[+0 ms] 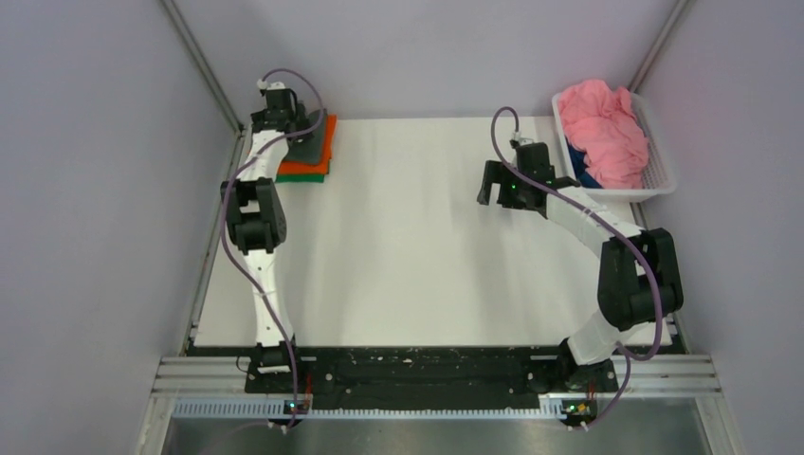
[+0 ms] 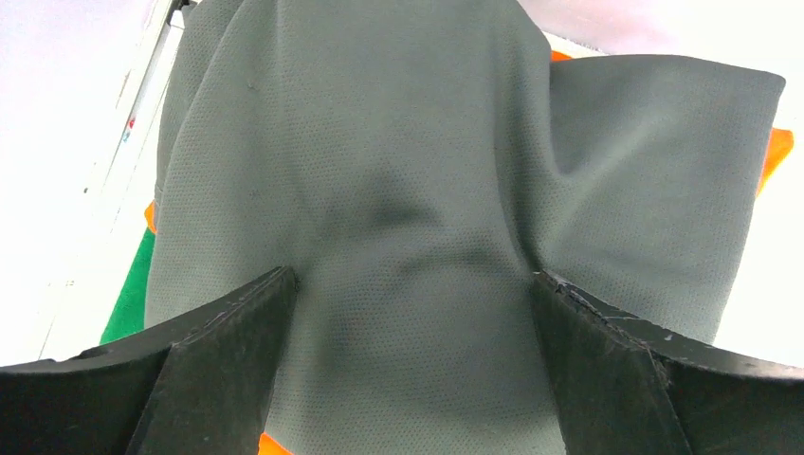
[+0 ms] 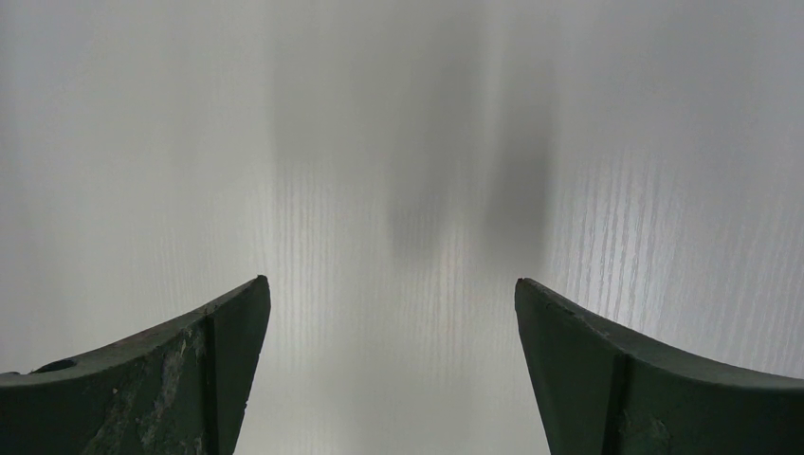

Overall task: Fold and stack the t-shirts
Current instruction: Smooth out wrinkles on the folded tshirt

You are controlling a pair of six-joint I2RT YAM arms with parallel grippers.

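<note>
Three folded t-shirts are stacked at the far left corner of the table: a dark grey one (image 1: 310, 149) on top, an orange one (image 1: 328, 144) under it and a green one (image 1: 301, 178) at the bottom. My left gripper (image 1: 306, 131) hovers just over the stack. In the left wrist view it (image 2: 412, 278) is open, and the grey t-shirt (image 2: 398, 152) lies loose and slightly rumpled below the spread fingers. My right gripper (image 1: 494, 186) is open over bare table right of centre, with nothing between its fingers (image 3: 391, 284). A crumpled pink t-shirt (image 1: 602, 128) and a blue one (image 1: 586, 177) lie in the basket.
The white plastic basket (image 1: 664, 182) stands at the table's far right corner. Grey walls close in the table at the back and on both sides. A black and metal rail with the arm bases (image 1: 417, 379) runs along the near edge.
</note>
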